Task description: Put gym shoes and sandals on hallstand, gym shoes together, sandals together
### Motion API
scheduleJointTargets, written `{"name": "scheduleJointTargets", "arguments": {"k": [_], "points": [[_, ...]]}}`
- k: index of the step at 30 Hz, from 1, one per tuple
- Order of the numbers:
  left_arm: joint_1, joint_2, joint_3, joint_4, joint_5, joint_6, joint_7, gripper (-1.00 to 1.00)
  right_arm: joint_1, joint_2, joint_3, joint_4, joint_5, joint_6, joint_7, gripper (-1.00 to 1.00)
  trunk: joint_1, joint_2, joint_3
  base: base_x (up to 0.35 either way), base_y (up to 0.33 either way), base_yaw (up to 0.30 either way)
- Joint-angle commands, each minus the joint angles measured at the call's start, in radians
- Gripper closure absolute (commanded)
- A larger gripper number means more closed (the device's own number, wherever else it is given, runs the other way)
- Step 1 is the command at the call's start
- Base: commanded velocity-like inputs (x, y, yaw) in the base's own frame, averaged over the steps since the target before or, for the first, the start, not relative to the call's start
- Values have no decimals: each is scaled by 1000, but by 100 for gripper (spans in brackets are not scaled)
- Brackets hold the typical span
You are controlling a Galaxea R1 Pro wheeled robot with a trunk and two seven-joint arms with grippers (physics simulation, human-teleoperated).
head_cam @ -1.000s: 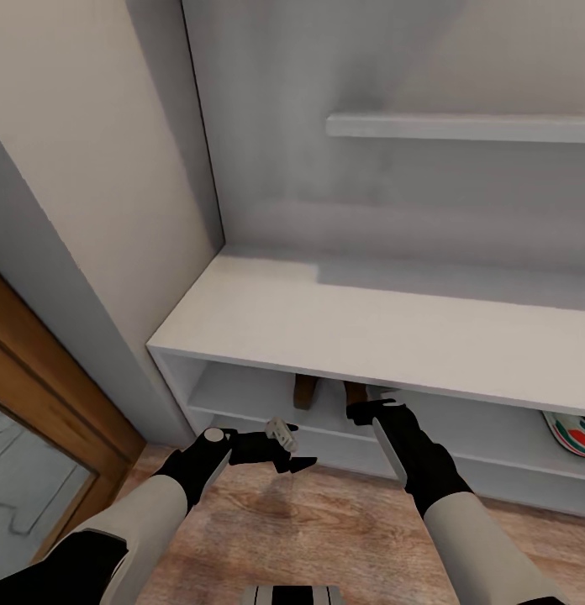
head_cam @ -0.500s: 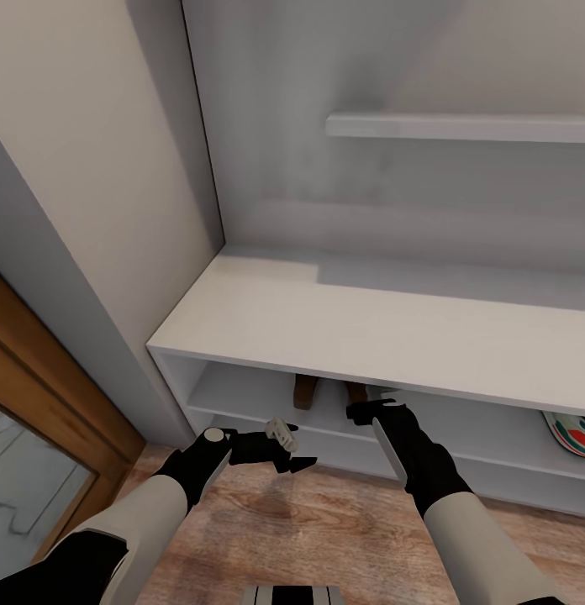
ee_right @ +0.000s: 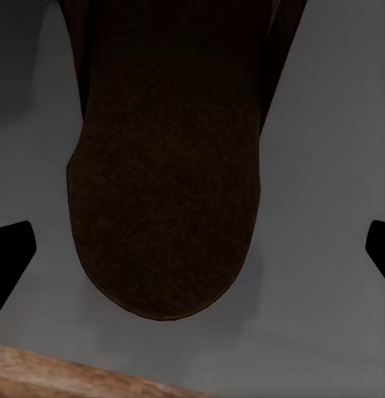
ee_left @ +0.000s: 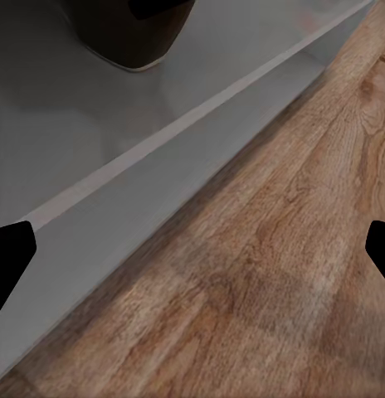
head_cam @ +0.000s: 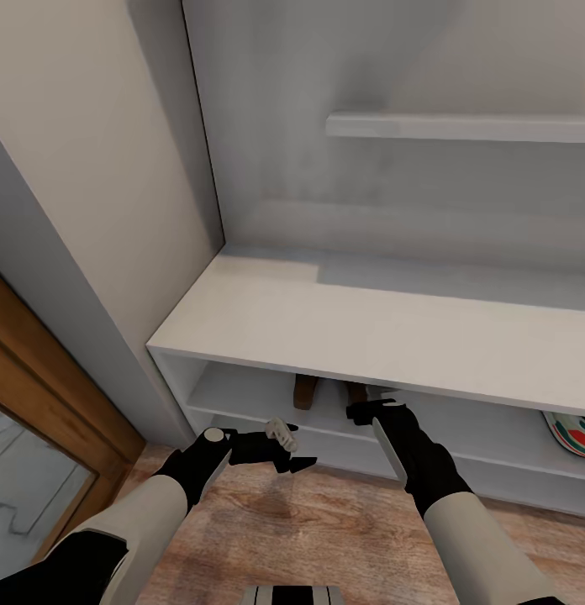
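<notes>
- Wood-grain plank flooring, the corridor floor (head_cam: 326,529), runs in light brown boards up to the foot of the hallstand (head_cam: 368,328), a pale grey-white unit with a smooth matte finish.
- Its wide low bench top is a flat slab with square edges; beneath it lies an open shelf slot, and a thin flat wall shelf (head_cam: 461,128) is fixed to the back panel above.
- To the far side of the left arm stand a plain cream wall and a wooden door frame (head_cam: 49,395).
- The left end effector (head_cam: 294,449) hovers well above the floor in front of the rack's lower front edge, its two black fingers spread wide apart with nothing between them; its wrist view shows bare planks between the fingertips.
- The right end effector (head_cam: 366,409) reaches into the open slot under the bench top; its fingers are spread wide and grip nothing.
- Directly ahead of the right end effector, on the grey shelf, lies a sandal (ee_right: 168,166), dark brown with a fine-grained leathery surface and a rounded end toward the camera; it sits between the open fingertips without touching them.
- Just beside it, toward the left end effector, a second sandal (head_cam: 305,391) rests on the same shelf, its brown rounded end showing under the bench top.
- Well off to the outer side of the right end effector, a gym shoe (head_cam: 574,433) lies in the same slot, white with green stripes and red-orange accents, partly cut off by the picture edge.
</notes>
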Motion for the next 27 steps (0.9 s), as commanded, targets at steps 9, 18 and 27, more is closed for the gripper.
{"name": "scheduleJointTargets", "arguments": {"k": [9, 18, 27], "points": [[-1, 0, 2, -1, -10, -10, 0, -100, 0, 0, 2, -1, -5, 5, -7, -100, 0, 0, -1, -56, 0, 0], [0, 0, 2, -1, -10, -10, 0, -100, 0, 0, 2, -2, -5, 4, -7, -100, 0, 0, -1, -308, 0, 0], [-1, 0, 2, -1, -10, -10, 0, -100, 0, 0, 2, -3, -5, 4, -7, -100, 0, 0, -1, -336, 0, 0]]}}
